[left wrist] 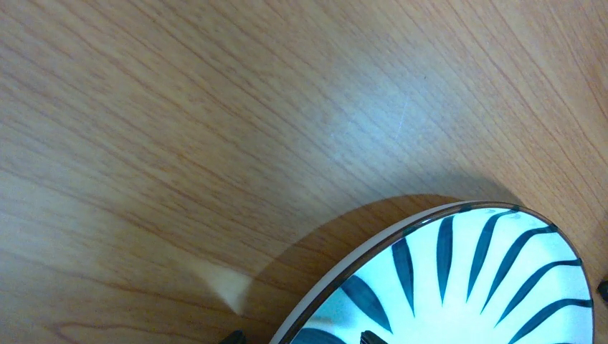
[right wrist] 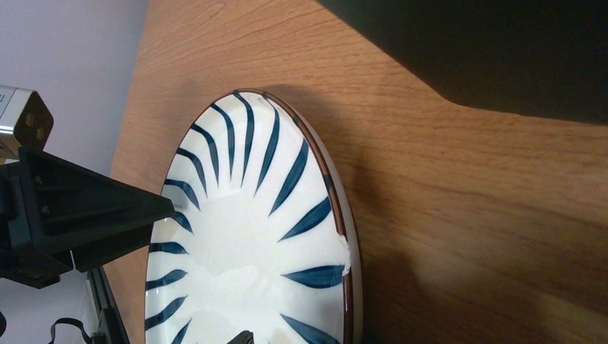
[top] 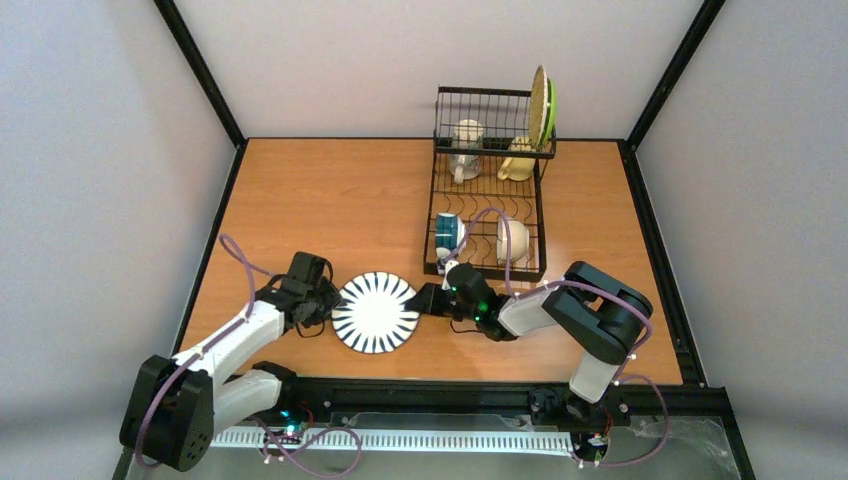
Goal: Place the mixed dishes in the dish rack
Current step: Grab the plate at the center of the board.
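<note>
A white plate with dark radial stripes lies on the wooden table between my two grippers. My left gripper is open at the plate's left edge, one fingertip on each side of the rim. My right gripper is at the plate's right edge, open, with one fingertip above the plate's face. The black wire dish rack stands at the back right. It holds a lime-green plate upright, two mugs, a teal-banded cup and a cream bowl.
The rack's near edge is just behind my right gripper. The plate's rim has a small chip. A black frame rail runs along the table's near edge. Grey walls close in the sides and back.
</note>
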You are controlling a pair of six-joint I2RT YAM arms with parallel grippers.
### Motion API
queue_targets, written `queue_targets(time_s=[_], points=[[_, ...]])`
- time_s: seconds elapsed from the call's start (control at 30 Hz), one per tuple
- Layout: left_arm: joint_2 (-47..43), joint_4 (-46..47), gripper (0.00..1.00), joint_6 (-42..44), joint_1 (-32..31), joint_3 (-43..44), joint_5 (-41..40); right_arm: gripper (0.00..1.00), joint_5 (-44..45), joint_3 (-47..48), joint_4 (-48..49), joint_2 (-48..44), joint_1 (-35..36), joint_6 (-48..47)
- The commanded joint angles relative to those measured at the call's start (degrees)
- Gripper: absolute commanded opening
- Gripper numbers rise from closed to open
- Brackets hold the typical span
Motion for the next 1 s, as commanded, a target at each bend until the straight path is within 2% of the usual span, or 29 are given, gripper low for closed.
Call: queue_targets(time_s=[0.0,0.2,0.37,0.97], points=[[1.3,1.7,0.91,0.2,-0.3,-1.7,1.7,0.80,-2.6,-0.9,-1.4,2.7,0.4,2.0],[2.4,3.4,0.91,0.6,-0.4,-2.8,3.8,0.70,-4.1,-1.5,1.6,2.7,0.7,2.3],[4.1,4.6,0.91,1.4,-0.3,-3.0,5.1,0.67,-5.5,-2.4,4.7,1.6,0.8,2.1],[7.4,6.8,0.91,3.3,-2.3,-3.1,8.0,0.64,-6.7,0.8,4.6,0.1,1.7,0.4]])
